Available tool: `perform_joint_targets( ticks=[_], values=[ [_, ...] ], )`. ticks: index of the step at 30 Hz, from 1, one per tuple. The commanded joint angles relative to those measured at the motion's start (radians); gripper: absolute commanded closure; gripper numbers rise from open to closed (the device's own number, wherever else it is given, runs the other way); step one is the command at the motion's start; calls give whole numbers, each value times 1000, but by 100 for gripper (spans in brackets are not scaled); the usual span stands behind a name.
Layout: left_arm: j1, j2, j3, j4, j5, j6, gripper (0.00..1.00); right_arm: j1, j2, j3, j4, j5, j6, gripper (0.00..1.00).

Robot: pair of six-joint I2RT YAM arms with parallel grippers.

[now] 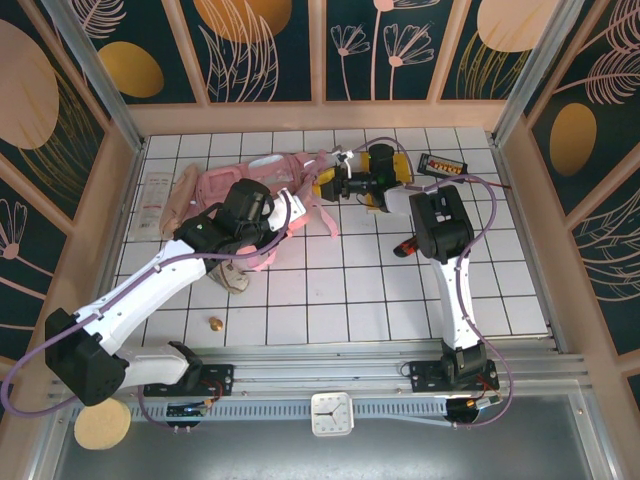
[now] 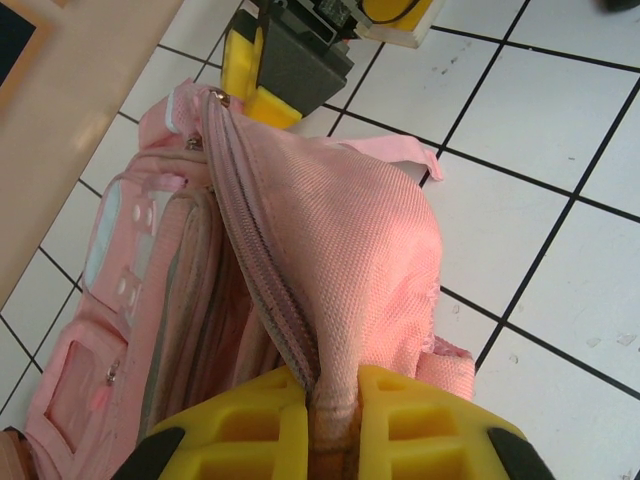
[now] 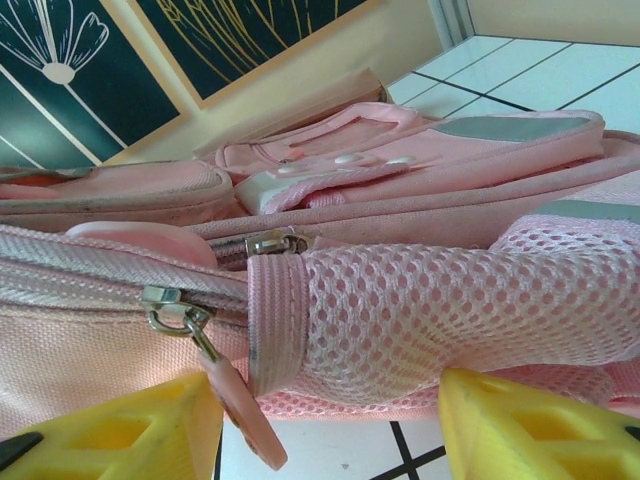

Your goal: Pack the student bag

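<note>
Left gripper [image 2: 332,398] pinches the zipper-edge fabric of the large pale pink fabric backpack [image 1: 212,186], upper left of centre on the tiles [image 1: 380,290], while the right gripper [image 3: 330,420] hangs spread astride its mesh side pocket: close there, missing the pink zipper pull [image 3: 238,408], and it may not open!

Left arm is reaching toward the far edge of the table [image 1: 520,290], left gripper [image 2: 335,405] pinching the student bag [image 2: 350,250]. Right arm is bending leftward, right gripper [image 3: 330,425] partly open.

You can read nothing here: the packet [image 1: 160,203] print at ten o'clock and the clock [image 1: 331,413] dial at six are too small.
</note>
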Motion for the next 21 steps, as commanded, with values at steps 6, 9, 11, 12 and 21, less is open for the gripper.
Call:
perform_joint_targets(
  ticks=[6,9,11,12,21],
  values=[
    [8,-64,-2,55,-45,21,100,10,-3,67,14,-2,11,65],
    [7,-64,-3,55,-45,20,100,10,-17,35,60,-2,30,70],
    [7,-66,-7,55,-45,16,100,11,-24,20,69,-3,35,75],
    [7,-69,-10,56,-47,16,100,11,-27,17,69,-6,37,78],
    [8,-87,-42,66,-55,16,100,13,-48,-1,30,-17,19,100]
  ],
)
